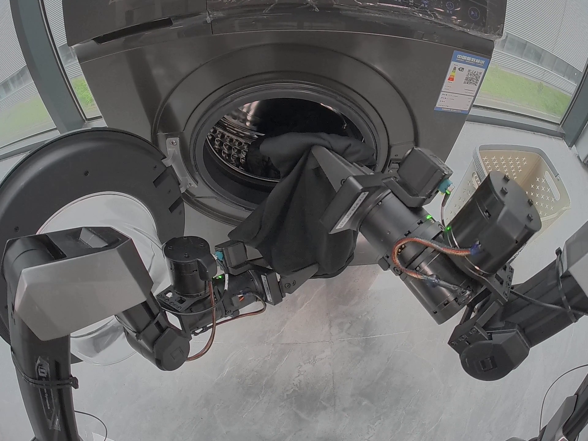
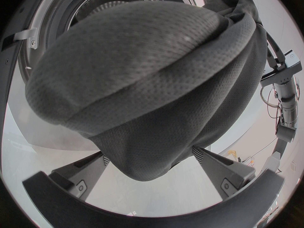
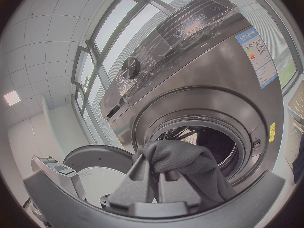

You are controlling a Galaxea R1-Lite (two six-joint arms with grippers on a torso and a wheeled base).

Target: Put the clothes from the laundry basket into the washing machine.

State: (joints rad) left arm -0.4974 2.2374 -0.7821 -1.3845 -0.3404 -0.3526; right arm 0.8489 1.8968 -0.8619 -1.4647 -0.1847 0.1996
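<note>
Head view, centre of frame: dark grey garment (image 1: pixel 288 222), mesh-textured, stretched out between the two grippers. Its long axis runs on a diagonal, from the upper right at the mouth of the drum (image 1: pixel 245 136) down to the lower left, just above the floor (image 1: pixel 343 369). The upper end is bunched and points into the drum, lying over the lower lip of the opening. The lower end hangs as a broad, loose fold in front of the washing machine (image 1: pixel 153 75).

Right arm comes in from the lower right of the frame, forearm angled up and to the left, wrist level with the drum opening. Right gripper (image 1: pixel 315 151) sits at the drum mouth with its jaws pinched together on the bunched upper end of the garment; in the right wrist view the cloth wells up over both fingertips.

Left arm is low, at the lower left of the frame, elbow bent, wrist reaching toward the centre under the hanging fold. Left gripper (image 1: pixel 300 277) is spread wide; in the left wrist view the fingers (image 2: pixel 106 160) stand well apart, with the bottom of the cloth sagging between them, not clamped.

Door (image 1: pixel 79 166) is swung open at the left of the frame. Laundry basket (image 1: pixel 520 173), pale and perforated, stands at the right, just beside the machine
</note>
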